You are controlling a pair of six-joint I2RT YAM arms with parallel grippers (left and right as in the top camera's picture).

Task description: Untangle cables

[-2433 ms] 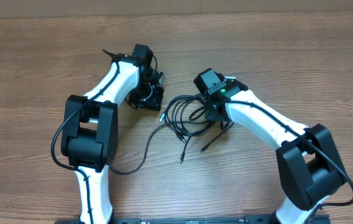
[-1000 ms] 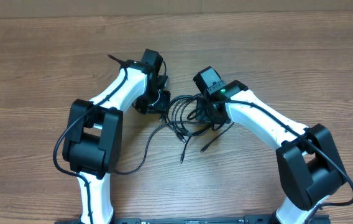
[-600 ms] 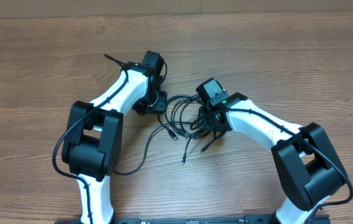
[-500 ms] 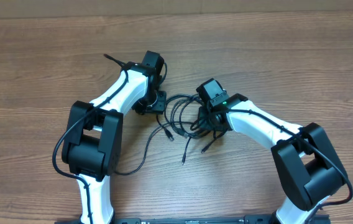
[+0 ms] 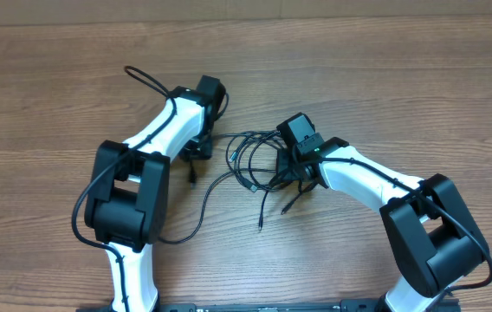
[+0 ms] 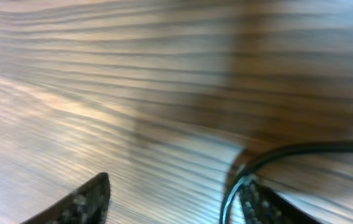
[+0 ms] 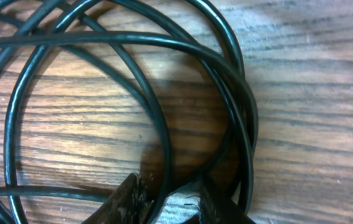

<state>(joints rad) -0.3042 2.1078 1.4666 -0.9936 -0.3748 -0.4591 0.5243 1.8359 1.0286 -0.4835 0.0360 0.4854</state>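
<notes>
The cables [image 5: 259, 160] lie in tangled loops near the middle of the table [image 5: 402, 69], with loose ends trailing toward its near edge; the right gripper [image 7: 171, 202] stands at the tangle's right side, jaws nearly closed, one strand lying loose between them; the left gripper [image 6: 173, 205] sits just left of the tangle, jaws wide apart over bare wood, clamping nothing; one strand curves just beside one finger [image 6: 260, 202].

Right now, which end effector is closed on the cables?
Neither; the right end effector has a strand of the cables loose between its jaws; the left end effector stands wide open.
</notes>
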